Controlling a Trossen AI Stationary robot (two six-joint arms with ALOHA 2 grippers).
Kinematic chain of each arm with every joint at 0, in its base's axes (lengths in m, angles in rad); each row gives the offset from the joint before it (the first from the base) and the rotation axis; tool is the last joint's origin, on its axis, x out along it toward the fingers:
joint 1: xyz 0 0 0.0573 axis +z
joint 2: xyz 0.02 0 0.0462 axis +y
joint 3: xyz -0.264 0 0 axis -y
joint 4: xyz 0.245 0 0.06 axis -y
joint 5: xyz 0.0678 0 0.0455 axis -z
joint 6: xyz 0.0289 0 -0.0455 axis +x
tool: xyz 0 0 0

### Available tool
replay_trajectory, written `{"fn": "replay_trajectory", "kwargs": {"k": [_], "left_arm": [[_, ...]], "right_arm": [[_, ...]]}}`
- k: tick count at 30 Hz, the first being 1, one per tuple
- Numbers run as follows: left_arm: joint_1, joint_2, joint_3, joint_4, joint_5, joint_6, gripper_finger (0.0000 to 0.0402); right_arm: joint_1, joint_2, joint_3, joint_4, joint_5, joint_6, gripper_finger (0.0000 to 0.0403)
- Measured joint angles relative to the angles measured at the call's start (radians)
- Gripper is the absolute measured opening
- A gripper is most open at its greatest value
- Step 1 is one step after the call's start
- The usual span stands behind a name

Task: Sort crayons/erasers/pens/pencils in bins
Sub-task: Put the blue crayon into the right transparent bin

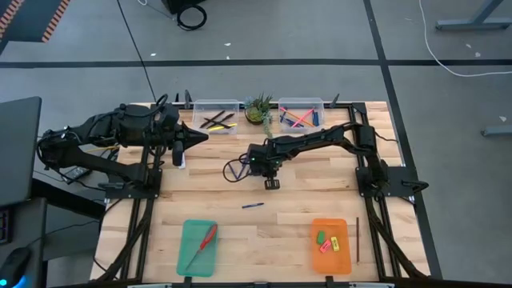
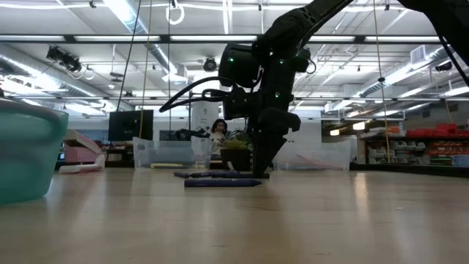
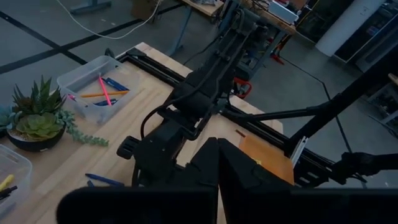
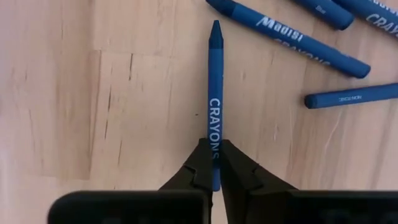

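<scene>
Right gripper [image 4: 213, 163]: we see it clamped on a blue crayon [image 4: 214, 102], mid-table
Left gripper [image 3: 217, 167]: closed, empty; far left

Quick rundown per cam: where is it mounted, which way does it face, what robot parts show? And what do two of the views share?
High: overhead, straight down on the table; both arms, orange tray.
Low: at tabletop height, looking level into the room; right gripper down at the wood by a blue crayon.
Left wrist: on the left arm, looking across at the right arm; own left gripper shut.
Right wrist: looking down; right gripper shut on a blue crayon.
Shared: potted plant in the high and left wrist views.
</scene>
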Motion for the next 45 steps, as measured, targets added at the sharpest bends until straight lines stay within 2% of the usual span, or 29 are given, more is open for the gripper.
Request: {"fn": "replay_trajectory", "kwargs": {"k": [6, 9, 13, 16, 21, 27, 32, 39, 45], "left_arm": [[0.000, 0.000, 0.000, 0.000, 0.000, 0.001, 0.0023], [0.000, 0.000, 0.000, 0.000, 0.000, 0.001, 0.0027], [0.000, 0.000, 0.000, 0.000, 0.017, 0.013, 0.0021], [0.000, 0.000, 0.000, 0.000, 0.038, 0.041, 0.0012], [0.000, 0.000, 0.000, 0.000, 0.070, 0.047, 0.0008], [0.000, -0.003, 0.000, -0.008, 0.109, 0.027, 0.0024], [0.000, -0.003, 0.000, -0.006, 0.109, 0.000, 0.0019], [0.000, -0.001, 0.000, -0.006, 0.108, -0.001, 0.0008], [0.000, -0.001, 0.000, -0.006, 0.108, -0.026, 0.0023]], "right_arm": [[-0.004, 0.010, 0.123, -0.138, -0.026, 0.006, 0.0007], [-0.009, 0.008, 0.220, -0.281, -0.026, 0.011, 0.0007], [-0.033, 0.005, 0.348, -0.416, -0.026, 0.035, 0.0007], [-0.055, 0.004, 0.383, -0.451, -0.029, 0.065, 0.0007], [-0.042, 0.004, 0.327, -0.441, -0.056, 0.056, 0.0014], [-0.004, 0.004, 0.208, -0.293, -0.059, 0.051, 0.0063], [0.008, 0.003, 0.132, -0.183, 0.002, 0.032, 0.0089], [-0.003, 0.002, 0.070, -0.173, 0.032, 0.052, 0.0090], [0.012, 0.001, 0.051, -0.132, 0.027, 0.082, 0.0082]]}}
